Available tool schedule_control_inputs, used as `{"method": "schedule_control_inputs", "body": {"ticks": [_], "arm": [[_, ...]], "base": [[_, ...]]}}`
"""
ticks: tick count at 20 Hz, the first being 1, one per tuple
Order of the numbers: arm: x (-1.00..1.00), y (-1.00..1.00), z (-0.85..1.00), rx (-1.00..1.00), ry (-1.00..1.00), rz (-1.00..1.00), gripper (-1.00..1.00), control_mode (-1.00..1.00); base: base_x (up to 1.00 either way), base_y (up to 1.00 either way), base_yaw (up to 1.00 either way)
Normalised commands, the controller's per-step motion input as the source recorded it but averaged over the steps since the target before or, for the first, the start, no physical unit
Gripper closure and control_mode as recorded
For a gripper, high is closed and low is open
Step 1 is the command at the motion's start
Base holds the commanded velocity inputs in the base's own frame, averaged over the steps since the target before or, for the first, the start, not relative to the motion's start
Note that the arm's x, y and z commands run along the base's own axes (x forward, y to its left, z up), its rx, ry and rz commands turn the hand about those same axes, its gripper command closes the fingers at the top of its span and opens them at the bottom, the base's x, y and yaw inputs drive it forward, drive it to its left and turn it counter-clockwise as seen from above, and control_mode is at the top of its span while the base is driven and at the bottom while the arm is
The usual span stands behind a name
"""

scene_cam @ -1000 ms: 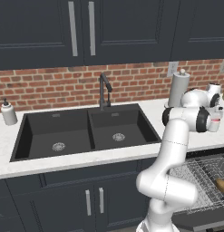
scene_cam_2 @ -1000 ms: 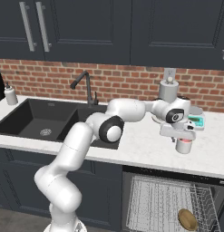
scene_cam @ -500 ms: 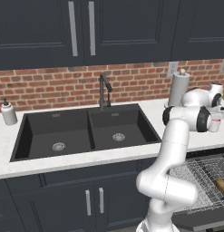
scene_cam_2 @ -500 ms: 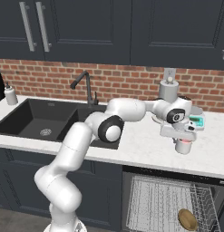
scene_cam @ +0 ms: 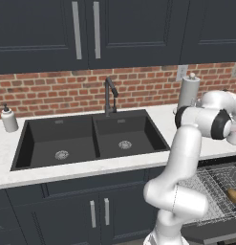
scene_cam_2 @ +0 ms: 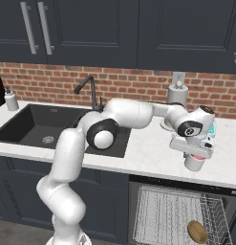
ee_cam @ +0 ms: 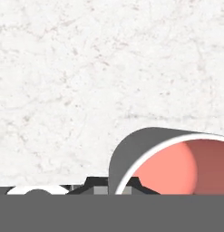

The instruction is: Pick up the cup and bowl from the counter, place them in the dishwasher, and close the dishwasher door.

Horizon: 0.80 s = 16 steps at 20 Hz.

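1. gripper [scene_cam_2: 196, 155] pinched tight on the cup [scene_cam_2: 195, 162] rim, straight above it.
2. cup is held above the counter [scene_cam_2: 148, 158], at 3 o'clock of the sink [scene_cam_2: 48, 125].
3. Hand view: cup [ee_cam: 177, 163] at 5 o'clock, touching the fingers.
4. bowl [scene_cam_2: 198, 231] lies in the dishwasher [scene_cam_2: 177, 215] rack.

Cup [scene_cam_2: 194, 161] held above white counter [scene_cam_2: 143, 153]

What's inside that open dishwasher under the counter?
A silver wire rack fills the open dark dishwasher, and a small tan-brown wooden bowl lies in it near the front right. The robot's arm hides part of the rack in the left base view.
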Motion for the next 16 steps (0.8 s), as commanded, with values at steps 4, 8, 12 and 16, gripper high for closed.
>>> {"method": "schedule_control_inputs", "body": {"ticks": [4, 8, 12, 16], "arm": [[-0.96, 0.29, 0.00, 0.03, 0.00, 0.05, 1.00, -1.00], [-1.00, 0.48, 0.00, 0.00, -0.02, 0.08, 1.00, -1.00], [-1.00, 0.55, 0.00, 0.00, -0.08, 0.09, 1.00, -1.00], [-0.89, 0.69, -0.07, 0.00, -0.16, 0.14, 1.00, -1.00]], "base": [[0.00, 0.00, 0.00], [0.00, 0.00, 0.00], [0.00, 0.00, 0.00], [0.00, 0.00, 0.00]]}}
